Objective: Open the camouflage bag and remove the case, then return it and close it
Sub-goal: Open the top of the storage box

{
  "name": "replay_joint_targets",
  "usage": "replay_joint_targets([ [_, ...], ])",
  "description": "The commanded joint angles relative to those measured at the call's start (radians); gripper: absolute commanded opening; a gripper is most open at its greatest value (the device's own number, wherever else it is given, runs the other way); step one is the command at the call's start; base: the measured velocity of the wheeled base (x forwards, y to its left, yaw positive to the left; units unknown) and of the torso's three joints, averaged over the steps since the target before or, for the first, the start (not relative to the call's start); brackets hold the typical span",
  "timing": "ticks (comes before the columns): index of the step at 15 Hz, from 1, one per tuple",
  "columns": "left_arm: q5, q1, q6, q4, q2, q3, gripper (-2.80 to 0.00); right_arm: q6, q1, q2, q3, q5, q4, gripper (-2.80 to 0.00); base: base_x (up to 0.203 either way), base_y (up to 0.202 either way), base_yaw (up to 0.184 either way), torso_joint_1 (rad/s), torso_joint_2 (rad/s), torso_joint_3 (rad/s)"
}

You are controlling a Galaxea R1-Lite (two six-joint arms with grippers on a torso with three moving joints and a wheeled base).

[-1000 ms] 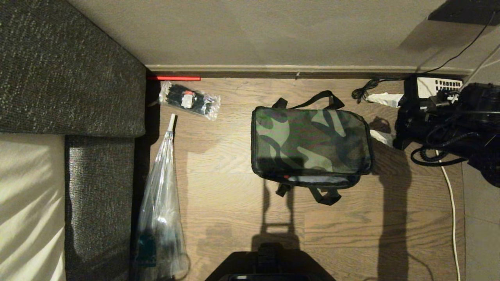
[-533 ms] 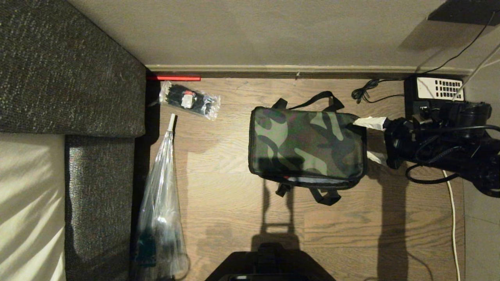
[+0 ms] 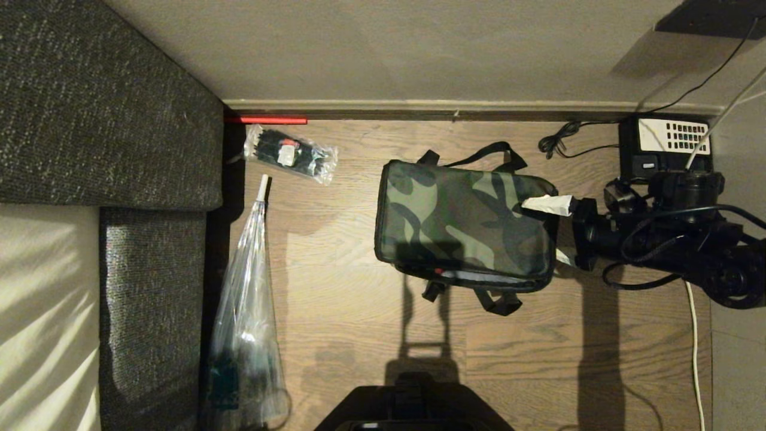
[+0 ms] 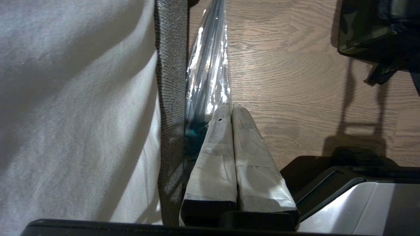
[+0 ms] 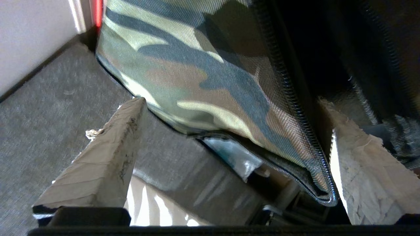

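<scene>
A: Where are you working?
B: Right gripper (image 3: 550,230), jaws apart, straddling the green-tan camouflage fabric bag's (image 3: 464,221) flap edge on the wooden floor (image 3: 335,311).
A: You're open; close, then lift.

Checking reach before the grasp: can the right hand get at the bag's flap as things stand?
Probably yes. The right hand is open at the bag end, one finger over the camouflage top, the other at the zip opening, flap edge between them. Nothing blocks it.
</scene>
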Motion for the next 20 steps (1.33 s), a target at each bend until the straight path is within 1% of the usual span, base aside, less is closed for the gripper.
replay_joint_targets([
  [1,0.000,0.000,0.000,0.000,0.000,0.000,-2.80,0.009,0.017,0.035,-0.005,0.020,-0.003,0.00,0.000,0.000,0.000,0.000,0.00,0.000],
  [3,0.000,0.000,0.000,0.000,0.000,0.000,-2.80,0.015,0.016,0.034,-0.007,0.020,-0.024,0.00,0.000,0.000,0.000,0.000,0.00,0.000],
  [4,0.000,0.000,0.000,0.000,0.000,0.000,-2.80,0.040,0.016,0.033,-0.011,0.019,-0.027,0.00,0.000,0.000,0.000,0.000,0.00,0.000],
  [6,0.000,0.000,0.000,0.000,0.000,0.000,-2.80,0.114,0.014,0.023,-0.034,0.019,-0.037,0.00,0.000,0.000,0.000,0.000,0.00,0.000],
  [8,0.000,0.000,0.000,0.000,0.000,0.000,-2.80,0.164,0.013,0.001,-0.043,0.020,-0.061,0.00,0.000,0.000,0.000,0.000,0.00,0.000],
  [9,0.000,0.000,0.001,0.000,0.000,0.000,-2.80,0.224,0.014,-0.013,-0.050,0.021,-0.075,0.00,0.000,0.000,0.000,0.000,0.00,0.000],
  [11,0.000,0.000,0.002,0.000,0.000,0.000,-2.80,0.317,0.015,-0.033,-0.065,0.021,-0.119,0.00,0.000,0.000,0.000,0.000,0.00,0.000],
  [12,0.000,0.000,0.000,0.000,0.000,0.000,-2.80,0.333,0.015,-0.046,-0.069,0.019,-0.147,0.00,0.000,0.000,0.000,0.000,0.00,0.000],
  [13,0.000,0.000,0.000,0.000,0.000,0.000,-2.80,0.331,0.015,-0.057,-0.075,0.018,-0.161,0.00,0.000,0.000,0.000,0.000,0.00,0.000],
  [17,0.000,0.000,0.002,0.000,0.000,0.000,-2.80,0.333,0.013,-0.077,-0.164,0.004,-0.168,0.00,0.000,0.000,0.000,0.000,0.00,0.000],
  [20,0.000,0.000,0.000,0.000,0.000,0.000,-2.80,0.325,0.015,-0.083,-0.220,-0.043,-0.167,0.00,0.000,0.000,0.000,0.000,0.00,0.000],
])
